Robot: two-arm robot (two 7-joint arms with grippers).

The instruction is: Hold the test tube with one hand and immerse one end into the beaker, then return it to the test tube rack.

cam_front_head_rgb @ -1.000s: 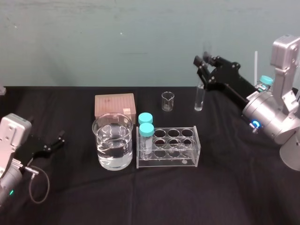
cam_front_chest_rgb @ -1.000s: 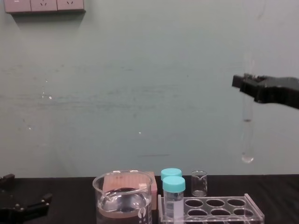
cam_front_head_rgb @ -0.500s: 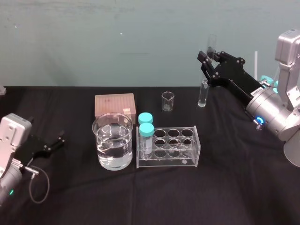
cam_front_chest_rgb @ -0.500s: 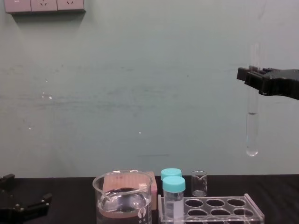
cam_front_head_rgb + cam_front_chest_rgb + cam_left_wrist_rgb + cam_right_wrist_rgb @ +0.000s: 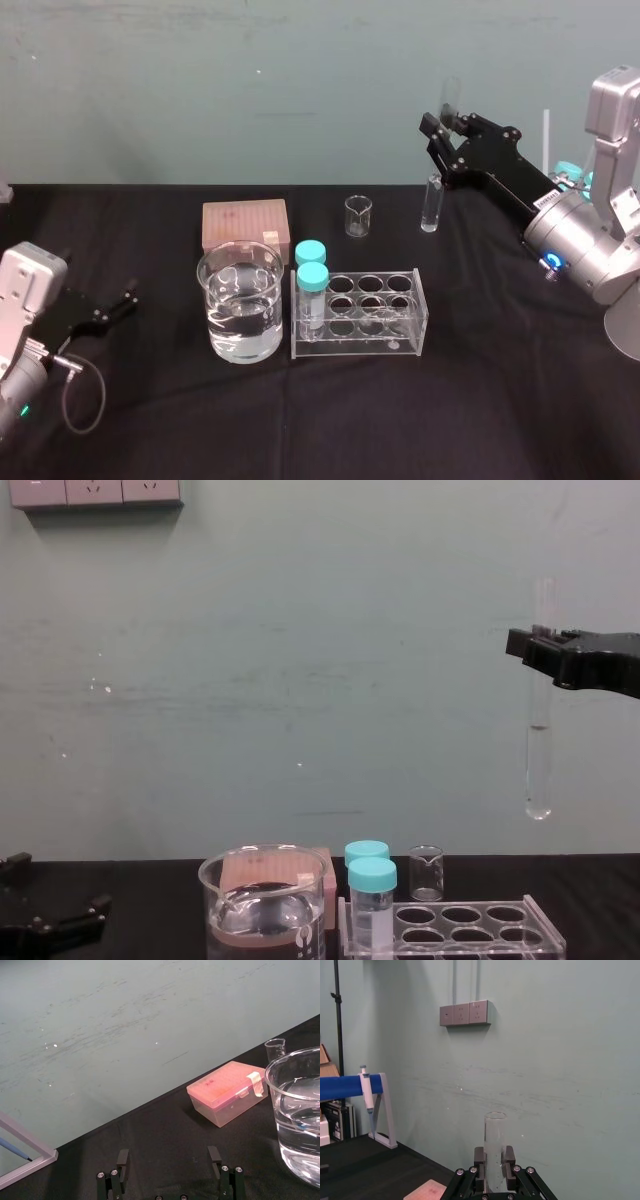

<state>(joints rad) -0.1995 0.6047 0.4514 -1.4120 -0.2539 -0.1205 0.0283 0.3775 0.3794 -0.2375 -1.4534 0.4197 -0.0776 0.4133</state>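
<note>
The right gripper (image 5: 443, 135) is raised well above the black table (image 5: 480, 400), its 2 fingers pinching the test tube (image 5: 538, 770) a little below the open mouth. The tube's long axis is vertical: open end up, round bottom down. Most of its length hangs clear beneath the fingers, and a short stub stands above them. In the right wrist view the tube (image 5: 494, 1140) rises straight between the fingers (image 5: 479, 1156). A faint line crosses the glass just under the grip.

Most other things sit lower than this gripper and toward its left. In the chest view nothing lies between the tube's bottom and the test tube rack (image 5: 480, 930) beneath it, and the 2 are well apart. The rack (image 5: 405, 300) holds 2 teal-capped vials (image 5: 312, 290) in the holes at the end farthest from the gripper; its other holes are open. Just beyond that end stands the beaker (image 5: 240, 315), partly filled with clear liquid. A tiny beaker (image 5: 358, 216) stands behind the rack, between the gripper's side and a pink box (image 5: 245, 225) behind the big beaker.

The left gripper (image 5: 118, 305) is low by the table, far across from the right one, its fingers (image 5: 122, 1157) spread and holding nothing. The beaker (image 5: 300, 1110) and pink box (image 5: 227, 1092) stand ahead of it.
</note>
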